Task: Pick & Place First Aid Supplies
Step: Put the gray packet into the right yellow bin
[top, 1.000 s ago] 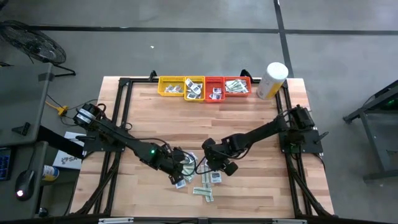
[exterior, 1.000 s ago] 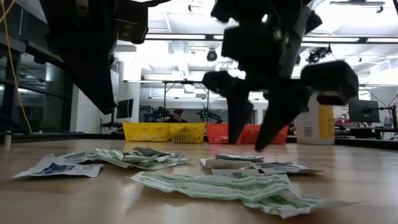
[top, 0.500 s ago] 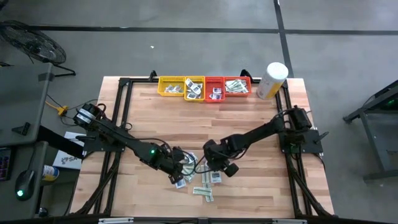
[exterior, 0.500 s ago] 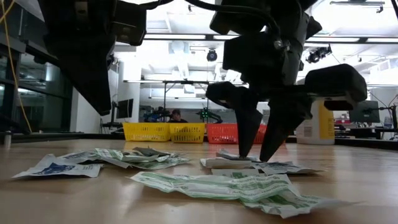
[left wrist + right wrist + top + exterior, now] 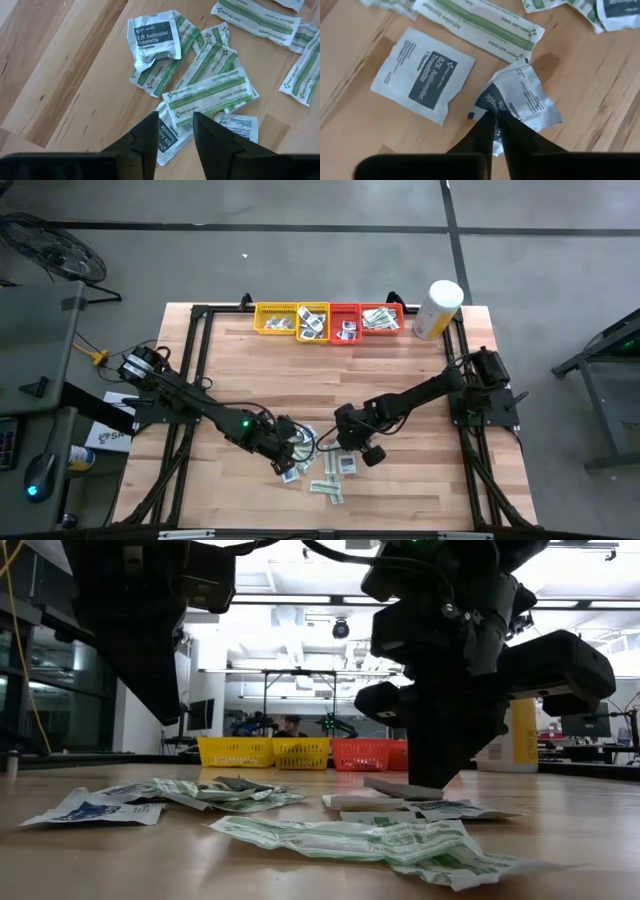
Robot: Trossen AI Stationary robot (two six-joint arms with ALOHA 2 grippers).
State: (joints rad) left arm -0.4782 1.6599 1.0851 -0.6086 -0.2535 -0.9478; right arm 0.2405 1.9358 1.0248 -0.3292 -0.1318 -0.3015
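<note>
At the near edge of the table (image 5: 420, 380), the first aid supplies (image 5: 380, 837) lie in a loose scatter of green-striped bandage strips and square wipe packets. Just behind that front strip in the low view, the right gripper (image 5: 496, 122) has its fingers pinched together on the edge of a crumpled antiseptic wipe packet (image 5: 522, 97), which buckles upward where it is caught; the far side of it seems to rest on the wood. A flat wipe packet (image 5: 422, 75) lies just beside it, apart from the fingers. The grip looks thin, taken on one crumpled edge only, so the lift wants to go straight up and slowly, watching that the packet does not slip out and that no neighbouring strip clings to it.

To the left, the left gripper (image 5: 172, 132) hovers over a pile of strips (image 5: 207, 95) with its fingers parted and nothing between them.

Farther off, along the back edge, stand the yellow trays (image 5: 292, 319) and red trays (image 5: 365, 319), already holding some packets, with a white canister (image 5: 438, 308) beside them.
</note>
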